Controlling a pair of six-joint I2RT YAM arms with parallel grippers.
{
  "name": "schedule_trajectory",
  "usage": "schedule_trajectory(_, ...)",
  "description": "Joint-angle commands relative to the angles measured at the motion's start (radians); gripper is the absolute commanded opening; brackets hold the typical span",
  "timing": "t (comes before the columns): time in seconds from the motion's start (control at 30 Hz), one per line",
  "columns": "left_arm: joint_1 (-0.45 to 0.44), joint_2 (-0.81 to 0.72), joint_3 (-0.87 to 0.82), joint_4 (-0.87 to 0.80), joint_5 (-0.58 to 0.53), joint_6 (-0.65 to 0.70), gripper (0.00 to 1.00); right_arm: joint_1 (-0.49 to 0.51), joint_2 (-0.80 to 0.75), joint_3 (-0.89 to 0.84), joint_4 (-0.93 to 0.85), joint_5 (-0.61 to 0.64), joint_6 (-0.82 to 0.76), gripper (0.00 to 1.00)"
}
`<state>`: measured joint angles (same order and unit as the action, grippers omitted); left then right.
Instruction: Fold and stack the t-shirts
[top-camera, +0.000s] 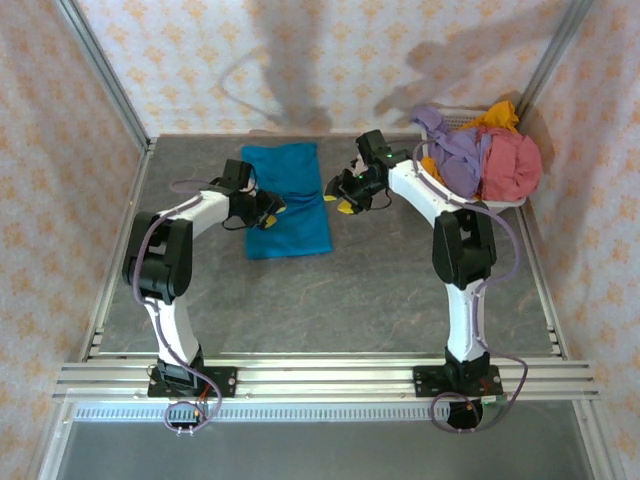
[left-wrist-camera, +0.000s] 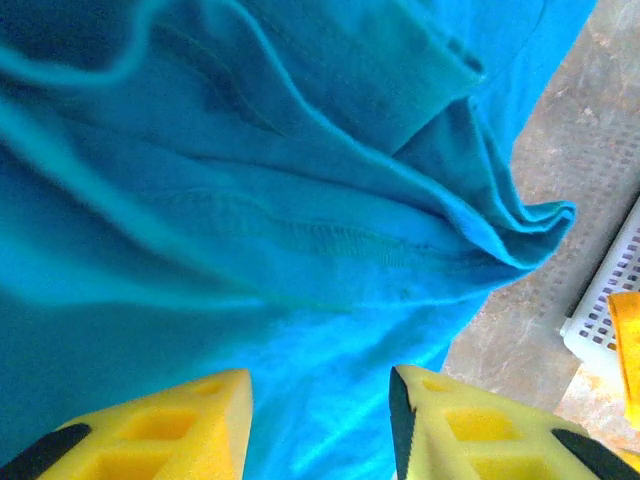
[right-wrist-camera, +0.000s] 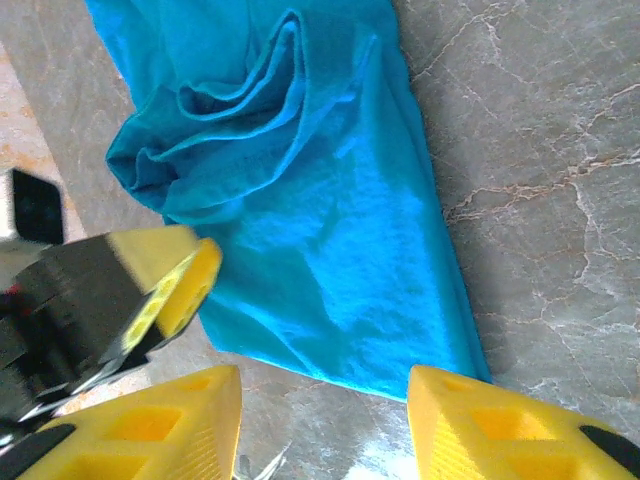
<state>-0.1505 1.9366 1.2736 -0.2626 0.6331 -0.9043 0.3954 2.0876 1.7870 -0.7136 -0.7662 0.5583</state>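
Lying half folded at twelve o'clock, the teal-blue t-shirt (top-camera: 292, 205) has the left gripper (top-camera: 272, 209) and right gripper (top-camera: 345, 205) at its sides, jaws spread. The other t-shirts (top-camera: 485, 158) at two o'clock wait unfolded.

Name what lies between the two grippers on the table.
The teal t-shirt lies between the left gripper and the right gripper; the top view shows this.
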Motion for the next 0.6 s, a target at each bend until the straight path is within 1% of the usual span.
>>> schedule_trajectory(0.0,-0.006,0.064,0.053,0.066,0.016,-0.047,0.42,-0.012,-0.064,-0.026,0.007,0.016,-0.025,0.47)
schedule_trajectory(0.1,-0.004,0.126,0.121,0.066,0.008,-0.052,0.42,-0.012,-0.082,-0.048,0.006,0.018,-0.031,0.47)
schedule_trajectory(0.2,0.002,0.203,0.255,0.040,0.007,-0.050,0.42,-0.011,-0.094,-0.081,0.017,0.012,-0.029,0.47)
schedule_trajectory(0.3,0.012,0.273,0.386,0.035,0.020,-0.081,0.42,-0.012,-0.108,-0.122,0.029,0.009,-0.028,0.47)
schedule_trajectory(0.5,0.037,0.378,0.627,-0.060,0.000,-0.083,0.42,-0.009,-0.113,-0.181,0.082,-0.010,0.003,0.47)
schedule_trajectory(0.57,0.041,0.392,0.682,-0.098,-0.032,-0.067,0.42,-0.007,-0.103,-0.173,0.083,-0.013,0.005,0.47)
